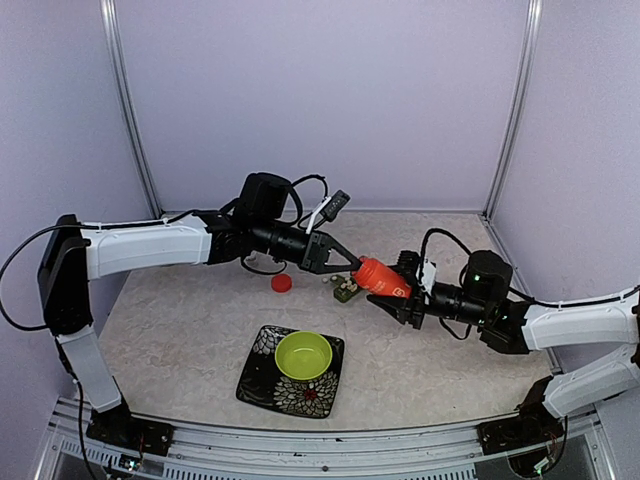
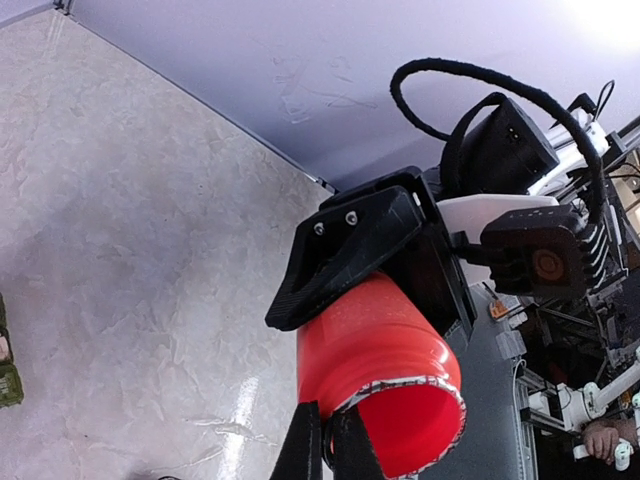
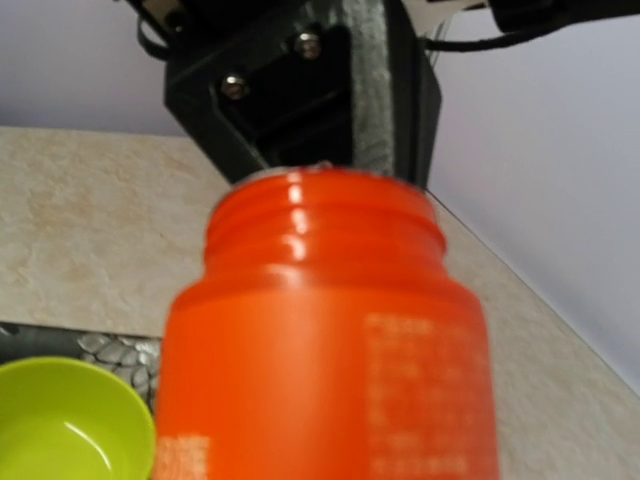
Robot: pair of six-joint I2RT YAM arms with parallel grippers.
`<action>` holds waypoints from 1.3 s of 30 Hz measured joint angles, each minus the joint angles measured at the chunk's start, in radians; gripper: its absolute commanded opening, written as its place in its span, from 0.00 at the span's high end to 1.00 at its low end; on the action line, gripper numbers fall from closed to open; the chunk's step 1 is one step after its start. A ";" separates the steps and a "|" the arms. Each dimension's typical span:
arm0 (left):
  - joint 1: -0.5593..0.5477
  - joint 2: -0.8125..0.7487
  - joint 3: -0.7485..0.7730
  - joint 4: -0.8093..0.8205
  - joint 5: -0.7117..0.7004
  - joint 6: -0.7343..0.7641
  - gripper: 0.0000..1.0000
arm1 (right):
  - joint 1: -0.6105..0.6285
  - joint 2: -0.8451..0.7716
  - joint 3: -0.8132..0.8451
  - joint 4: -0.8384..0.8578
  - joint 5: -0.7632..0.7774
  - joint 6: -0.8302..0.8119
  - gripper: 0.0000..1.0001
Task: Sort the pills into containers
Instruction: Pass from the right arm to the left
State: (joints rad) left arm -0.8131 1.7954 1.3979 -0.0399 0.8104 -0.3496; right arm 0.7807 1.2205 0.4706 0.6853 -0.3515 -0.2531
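Plate (image 1: 265, 385), dark, flower-patterned: lay by the near edge of the table (image 1: 180, 320), carrying a lime-green bowl (image 1: 303, 355).
Right gripper (image 1: 395, 290): clamped around an uncapped orange bottle (image 1: 380, 277), tilted, mouth toward the left arm.
Pillbox (image 1: 346, 290), dark green: sat near the table's middle, close by the bottle's mouth.
Red cap (image 1: 282, 283): lay beside the pillbox, on its left-edge side.
Left gripper (image 1: 348, 263): fingers pressed together, tips at the bottle's mouth.

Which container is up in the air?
The orange bottle, held off the table by the right arm's fingers. The lime-green bowl sits on a patterned plate; the dark green pillbox lies on the table.
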 measured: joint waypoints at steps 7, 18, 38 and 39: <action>0.002 0.029 0.000 -0.002 -0.023 -0.002 1.00 | 0.000 0.025 0.004 -0.032 0.032 -0.007 0.75; 0.017 0.040 0.000 -0.021 -0.064 -0.002 1.00 | 0.000 0.100 0.058 -0.058 0.070 -0.021 0.33; 0.018 0.146 0.127 -0.228 -0.232 0.105 1.00 | 0.003 0.060 0.130 -0.342 0.174 -0.017 0.02; 0.018 0.155 0.142 -0.242 -0.245 0.113 1.00 | 0.003 0.047 0.124 -0.346 0.178 -0.010 0.02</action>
State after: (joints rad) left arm -0.7956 1.9507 1.5394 -0.2821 0.5655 -0.2363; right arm 0.7834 1.2678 0.5941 0.3397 -0.1734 -0.2630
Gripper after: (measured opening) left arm 0.026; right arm 0.953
